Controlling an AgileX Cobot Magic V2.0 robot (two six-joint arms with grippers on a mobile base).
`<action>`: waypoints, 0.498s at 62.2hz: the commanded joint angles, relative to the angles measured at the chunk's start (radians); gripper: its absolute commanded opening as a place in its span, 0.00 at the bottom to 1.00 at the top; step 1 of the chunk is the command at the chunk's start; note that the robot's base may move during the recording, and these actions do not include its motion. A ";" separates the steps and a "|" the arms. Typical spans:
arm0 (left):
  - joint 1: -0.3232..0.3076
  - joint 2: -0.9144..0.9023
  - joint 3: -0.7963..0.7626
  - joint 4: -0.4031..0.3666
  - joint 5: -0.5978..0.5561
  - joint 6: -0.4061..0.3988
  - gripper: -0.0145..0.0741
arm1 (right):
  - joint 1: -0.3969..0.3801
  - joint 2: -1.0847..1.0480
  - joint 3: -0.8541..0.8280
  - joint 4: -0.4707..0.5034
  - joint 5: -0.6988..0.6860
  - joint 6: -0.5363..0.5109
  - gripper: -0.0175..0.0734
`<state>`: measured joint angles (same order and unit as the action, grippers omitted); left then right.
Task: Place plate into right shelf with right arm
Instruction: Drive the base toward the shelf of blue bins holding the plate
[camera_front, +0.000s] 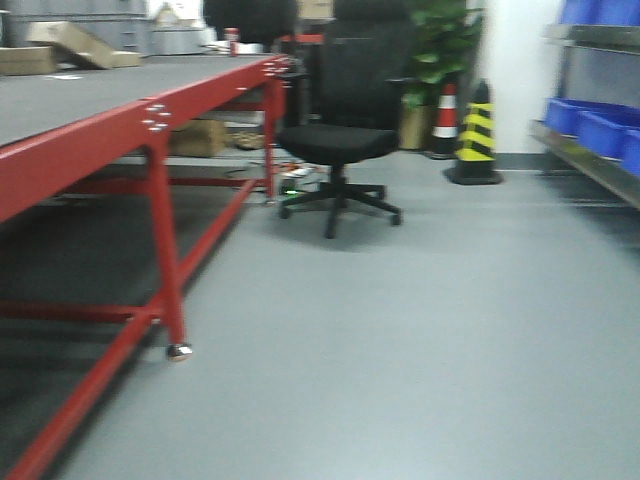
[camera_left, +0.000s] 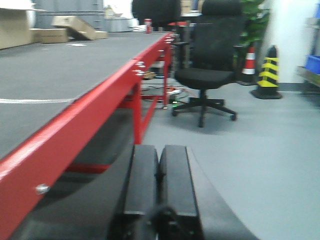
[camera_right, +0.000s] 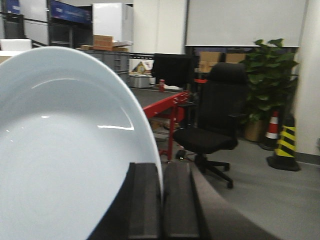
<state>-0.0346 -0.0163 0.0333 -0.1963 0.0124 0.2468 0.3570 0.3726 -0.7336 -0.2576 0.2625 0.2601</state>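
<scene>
Clamps plate (camera_right: 65, 150) by rim alone in right gripper (camera_right: 161, 172) — may slip, or clip right shelf (camera_front: 590, 165), if swung hard.

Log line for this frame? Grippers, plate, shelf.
right gripper: shut on plate rim | left gripper: shut, empty | plate: not yet shelved | right shelf: ahead-right in front view, holds blue bins

plate (camera_right: 65, 150): plain bluish-white | my right gripper (camera_right: 161, 169): black | table (camera_front: 90, 150), left: red frame, grey top | chair (camera_front: 340, 140): black | cone (camera_front: 476, 135), upper right: yellow-black stripes | second cone (camera_front: 444, 118): red-white bands | bins (camera_front: 585, 125), right edge: blue | plant (camera_front: 440, 40): green | floor (camera_front: 400, 350): grey
</scene>
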 joint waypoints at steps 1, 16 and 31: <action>0.001 -0.011 0.008 -0.002 -0.086 -0.002 0.11 | 0.000 0.008 -0.030 -0.016 -0.090 -0.006 0.25; 0.001 -0.011 0.008 -0.002 -0.086 -0.002 0.11 | 0.000 0.008 -0.030 -0.016 -0.090 -0.006 0.25; 0.001 -0.011 0.008 -0.002 -0.086 -0.002 0.11 | 0.000 0.008 -0.030 -0.016 -0.090 -0.006 0.25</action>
<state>-0.0346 -0.0163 0.0333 -0.1963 0.0124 0.2468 0.3570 0.3726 -0.7336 -0.2576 0.2625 0.2601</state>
